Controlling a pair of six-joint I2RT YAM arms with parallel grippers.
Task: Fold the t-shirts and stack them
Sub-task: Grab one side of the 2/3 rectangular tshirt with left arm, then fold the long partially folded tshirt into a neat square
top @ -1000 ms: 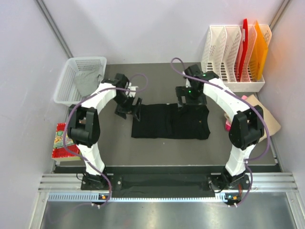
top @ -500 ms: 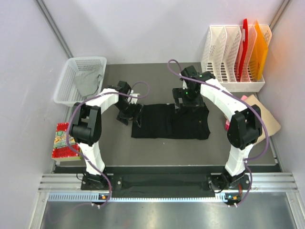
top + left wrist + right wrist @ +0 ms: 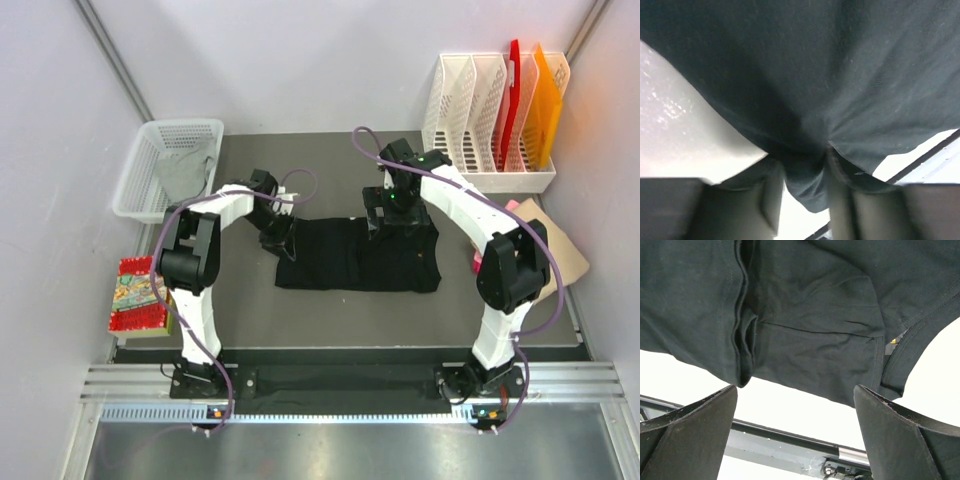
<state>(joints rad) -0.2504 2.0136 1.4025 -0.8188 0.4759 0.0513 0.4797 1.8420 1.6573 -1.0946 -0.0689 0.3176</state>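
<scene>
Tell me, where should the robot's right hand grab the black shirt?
Grip the black shirt at its far edge near the right corner, coming down from above. It lies flat on the table, so only an edge gives a lip to pinch. The open right gripper hovers over that edge, and the left gripper pinches the middle of the left edge.

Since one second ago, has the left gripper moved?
Yes. The left gripper moved rightward, away from the white basket, onto the left edge of the black t-shirt, where its fingers pinch cloth.
</scene>
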